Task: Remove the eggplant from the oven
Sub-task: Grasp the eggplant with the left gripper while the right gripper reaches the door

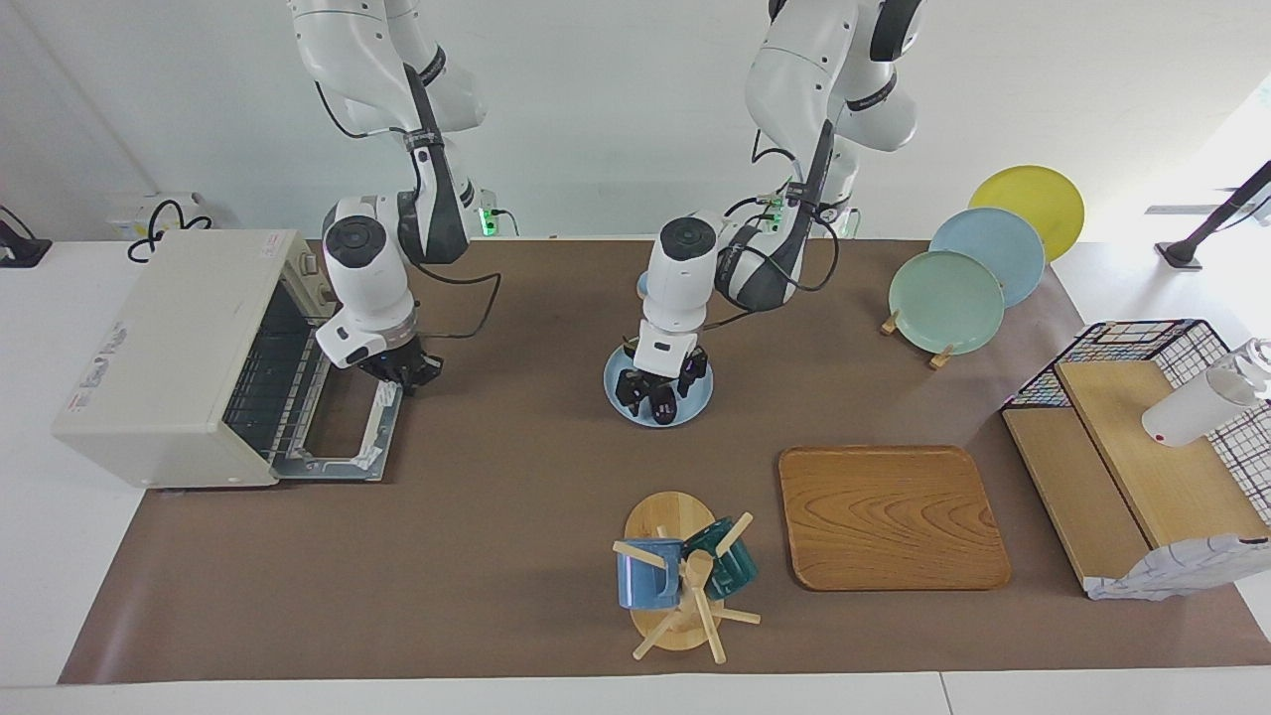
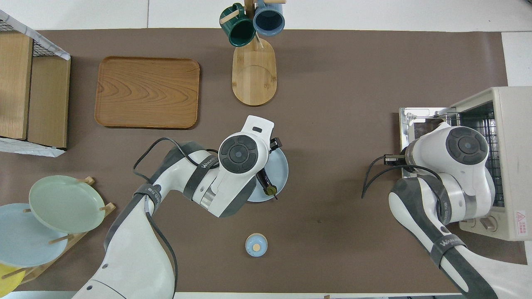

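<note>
- The oven (image 1: 169,357) stands at the right arm's end of the table, its door (image 1: 343,427) dropped flat open in front of it and its wire rack bare
- The right gripper (image 1: 402,369) hangs just above the open door's edge farthest from the oven; I cannot tell how its fingers stand
- The left gripper (image 1: 660,394) is low over the light blue plate (image 1: 695,405) in the middle of the table, fingers pointing down at the plate; they are spread and not clamped on anything
- The eggplant (image 2: 266,184) lies on that plate, well apart from the oven; in the overhead view only its stem end shows from under the left arm's wrist
- A small blue lid (image 2: 256,245) sits nearer to the robots than the plate
- The mug rack (image 1: 675,581) with a blue and a green mug stands farther from the robots, beside the wooden tray (image 1: 889,516)
</note>
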Robot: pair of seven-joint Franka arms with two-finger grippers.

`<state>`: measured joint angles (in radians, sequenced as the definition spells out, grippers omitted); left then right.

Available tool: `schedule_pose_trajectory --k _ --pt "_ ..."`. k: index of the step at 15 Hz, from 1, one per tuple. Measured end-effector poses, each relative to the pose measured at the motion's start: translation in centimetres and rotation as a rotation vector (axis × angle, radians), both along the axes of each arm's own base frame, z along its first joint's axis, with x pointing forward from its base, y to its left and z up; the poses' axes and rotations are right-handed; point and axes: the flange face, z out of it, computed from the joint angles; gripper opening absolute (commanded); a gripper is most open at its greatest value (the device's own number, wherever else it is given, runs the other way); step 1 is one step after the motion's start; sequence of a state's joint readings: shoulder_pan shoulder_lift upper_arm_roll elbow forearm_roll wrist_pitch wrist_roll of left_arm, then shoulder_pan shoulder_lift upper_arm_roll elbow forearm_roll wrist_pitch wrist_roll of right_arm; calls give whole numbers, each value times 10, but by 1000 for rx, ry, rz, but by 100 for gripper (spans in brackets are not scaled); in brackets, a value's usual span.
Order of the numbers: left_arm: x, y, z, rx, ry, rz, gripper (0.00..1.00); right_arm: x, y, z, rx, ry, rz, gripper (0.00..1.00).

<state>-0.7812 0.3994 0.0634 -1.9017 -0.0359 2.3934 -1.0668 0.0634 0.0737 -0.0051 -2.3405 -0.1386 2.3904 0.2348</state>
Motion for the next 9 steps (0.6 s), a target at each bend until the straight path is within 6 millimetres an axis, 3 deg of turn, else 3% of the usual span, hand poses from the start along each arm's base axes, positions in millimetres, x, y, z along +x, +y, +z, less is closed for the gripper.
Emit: schedule_pose_trajectory --k 4,6,9 --pt "-1 1 1 8 15 1 99 -1 2 -1 -18 -2 33 0" --pt "-2 0 1 6 17 2 90 -2 9 -2 -63 0 96 0" --pt "-4 -2 1 0 22 3 53 2 13 6 -90 25 117 0"
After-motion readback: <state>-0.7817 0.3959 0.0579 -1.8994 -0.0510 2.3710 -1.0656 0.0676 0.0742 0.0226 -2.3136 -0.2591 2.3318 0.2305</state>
